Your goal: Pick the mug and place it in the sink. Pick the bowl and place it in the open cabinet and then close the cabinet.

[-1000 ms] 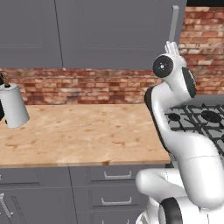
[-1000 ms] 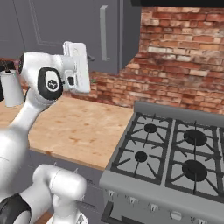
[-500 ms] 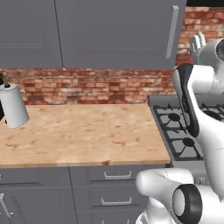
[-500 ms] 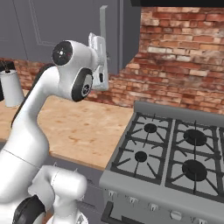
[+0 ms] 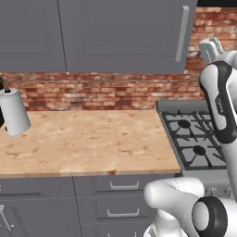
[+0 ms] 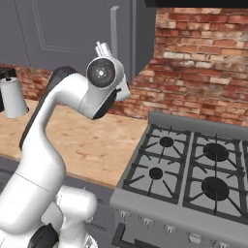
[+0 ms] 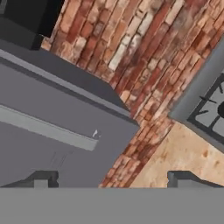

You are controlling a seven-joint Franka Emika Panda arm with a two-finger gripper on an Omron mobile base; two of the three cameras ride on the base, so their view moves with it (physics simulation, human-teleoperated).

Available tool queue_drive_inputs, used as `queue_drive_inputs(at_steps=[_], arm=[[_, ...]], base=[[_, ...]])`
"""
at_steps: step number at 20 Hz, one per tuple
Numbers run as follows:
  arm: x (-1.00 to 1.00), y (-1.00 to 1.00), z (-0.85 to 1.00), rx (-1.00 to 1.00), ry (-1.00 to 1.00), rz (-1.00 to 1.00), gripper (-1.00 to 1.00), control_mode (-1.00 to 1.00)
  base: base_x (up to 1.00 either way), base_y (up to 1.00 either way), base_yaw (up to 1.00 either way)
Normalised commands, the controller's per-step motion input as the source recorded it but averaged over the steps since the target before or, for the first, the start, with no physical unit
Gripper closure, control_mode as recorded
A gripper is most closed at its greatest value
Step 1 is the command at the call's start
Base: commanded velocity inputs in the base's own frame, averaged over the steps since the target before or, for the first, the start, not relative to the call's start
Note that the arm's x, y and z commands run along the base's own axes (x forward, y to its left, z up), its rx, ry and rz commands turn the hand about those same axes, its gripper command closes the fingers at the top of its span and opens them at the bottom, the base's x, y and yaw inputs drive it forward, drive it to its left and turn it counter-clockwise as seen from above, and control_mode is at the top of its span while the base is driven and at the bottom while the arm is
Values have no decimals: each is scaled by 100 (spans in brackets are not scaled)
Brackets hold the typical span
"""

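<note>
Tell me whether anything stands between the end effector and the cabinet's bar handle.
Nothing visible does. The end effector, open and empty, faces the cabinet with only air before the bar handle. The brick wall lies off to one side.

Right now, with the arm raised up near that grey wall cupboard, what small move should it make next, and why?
Probably close in on the handle to grasp it. The gripper is open and empty, facing the closed cabinet and its bar handle. Neither mug nor bowl is on the wooden counter, where a paper towel roll stands at the left end.
</note>
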Motion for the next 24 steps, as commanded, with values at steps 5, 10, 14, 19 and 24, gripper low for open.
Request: queue_drive_inputs(at_steps=[5, 10, 14, 19, 24], arm=[[0, 36, 5, -48, -9, 24, -100, -100], [13, 34, 11, -46, -4, 2, -100, -100], [62, -2, 1, -36, 2, -6, -100, -100], [92, -17, 0, -27, 1, -9, -100, -100], [78, -8, -6, -18, -3, -2, -100, -100]], base=[[0, 0, 0], [0, 0, 0], [0, 0, 0], [0, 0, 0], [0, 0, 0]])
